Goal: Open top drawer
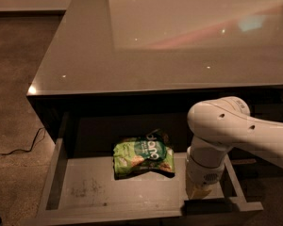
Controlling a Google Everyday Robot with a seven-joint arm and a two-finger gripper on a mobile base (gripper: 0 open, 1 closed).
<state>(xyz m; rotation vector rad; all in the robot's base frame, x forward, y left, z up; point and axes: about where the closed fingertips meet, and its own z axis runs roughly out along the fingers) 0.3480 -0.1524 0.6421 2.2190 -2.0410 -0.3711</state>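
Observation:
The top drawer (87, 185) stands pulled out below the counter, showing pale grey inner walls and floor. Its dark front face and handle are below the frame's edge; only the front wall's top rim (132, 214) shows. My gripper (201, 192) hangs from the white arm (226, 126) at the drawer's front right, reaching down over the front wall. Its tip is hidden by the wall. A green snack bag (142, 154) lies in the drawer's middle, left of the gripper.
A glossy grey countertop (155, 41) covers the cabinet above the drawer. Speckled floor lies to the left, with a black cable (20, 149) running across it. Another dark drawer front (278, 102) sits to the right behind the arm.

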